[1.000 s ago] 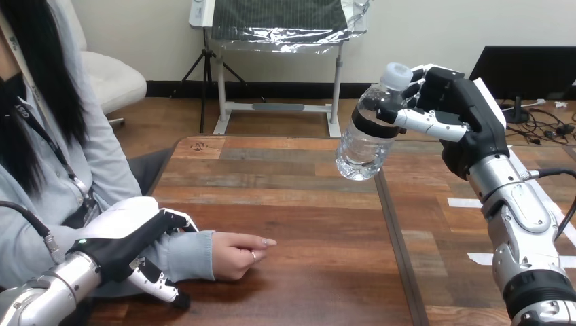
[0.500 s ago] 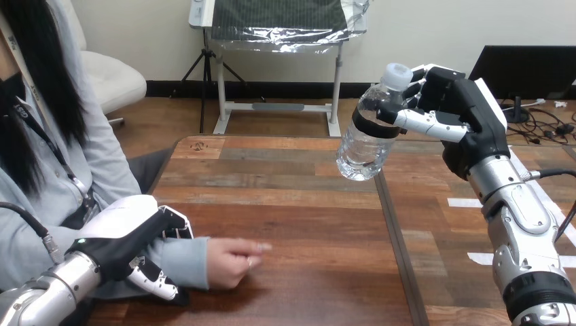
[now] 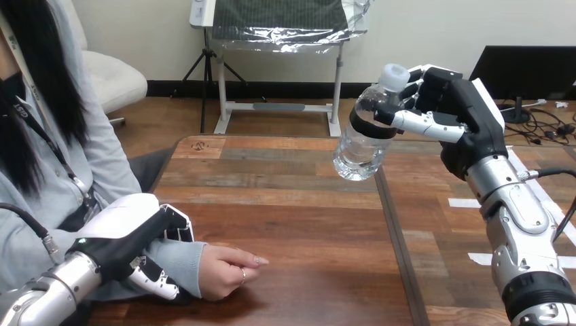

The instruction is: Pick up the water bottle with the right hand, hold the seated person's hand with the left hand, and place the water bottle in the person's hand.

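Wooden table (image 3: 306,224): brown planks, with a dark seam running front to back, right of the middle. White tape strips (image 3: 464,202) lie on its right part.
Bottle (image 3: 358,146): clear plastic with a white cap (image 3: 395,76). It is held in the air over the table's far right part. It is tilted, cap up and to the right, base down and to the left. It touches neither the table nor the person.
Right hand (image 3: 458,112): raised on its silver forearm at the view's right. Its fingers (image 3: 421,122) are wrapped round the bottle's upper part just under the cap, clamped on it.
Left hand (image 3: 126,234): low at the view's left, by the table's near edge, on the person's wrist. Its fingers lie over the top of the grey sleeve (image 3: 183,258) and its thumb (image 3: 157,282) comes under it, closed round the wrist.
Person's hand (image 3: 227,272): rests on the table at the near left, just past the left hand. It is loosely curled, knuckles up, fingertips pointing right, and holds nothing.
Bottle and person's hand: well apart, with the bottle high and off to the right.
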Robot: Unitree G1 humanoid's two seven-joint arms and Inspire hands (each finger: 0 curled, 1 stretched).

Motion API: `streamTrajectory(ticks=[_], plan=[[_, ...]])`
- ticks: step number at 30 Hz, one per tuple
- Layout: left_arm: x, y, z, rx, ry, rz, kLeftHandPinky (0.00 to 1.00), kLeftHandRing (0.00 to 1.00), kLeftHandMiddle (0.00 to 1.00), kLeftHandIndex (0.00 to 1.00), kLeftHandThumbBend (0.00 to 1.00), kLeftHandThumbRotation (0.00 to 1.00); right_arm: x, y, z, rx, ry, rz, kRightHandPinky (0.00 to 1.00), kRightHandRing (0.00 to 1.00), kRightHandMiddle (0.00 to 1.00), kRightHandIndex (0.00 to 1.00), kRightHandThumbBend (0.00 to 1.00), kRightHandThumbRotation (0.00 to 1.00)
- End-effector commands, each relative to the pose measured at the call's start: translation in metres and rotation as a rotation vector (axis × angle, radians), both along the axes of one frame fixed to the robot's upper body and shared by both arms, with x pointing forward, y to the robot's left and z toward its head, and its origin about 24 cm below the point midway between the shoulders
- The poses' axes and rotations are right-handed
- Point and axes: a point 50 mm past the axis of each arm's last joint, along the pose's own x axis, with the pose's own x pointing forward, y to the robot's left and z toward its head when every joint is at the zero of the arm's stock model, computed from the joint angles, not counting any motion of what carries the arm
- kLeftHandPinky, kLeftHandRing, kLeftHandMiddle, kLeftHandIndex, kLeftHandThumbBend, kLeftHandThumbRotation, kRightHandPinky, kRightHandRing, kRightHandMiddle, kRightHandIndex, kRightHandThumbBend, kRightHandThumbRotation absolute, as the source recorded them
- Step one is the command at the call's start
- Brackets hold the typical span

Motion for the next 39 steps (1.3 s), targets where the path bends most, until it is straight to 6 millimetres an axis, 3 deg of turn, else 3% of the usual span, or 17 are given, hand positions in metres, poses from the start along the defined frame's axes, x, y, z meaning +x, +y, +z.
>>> streamTrajectory(ticks=[1,39], plan=[[0.014,-0.011,0.030,-0.047,-0.142,-0.052,0.26,0.31,0.38,0.38,0.89,0.00,0.007,0.007,0.026,0.006,-0.110,0.022,0.24,0.32,0.41,0.42,0.61,0.00],[0.022,-0.022,0.060,-0.054,-0.213,-0.103,0.23,0.28,0.35,0.36,0.88,0.00,0.008,0.013,0.016,-0.013,-0.086,0.048,0.29,0.37,0.43,0.44,0.64,0.00]])
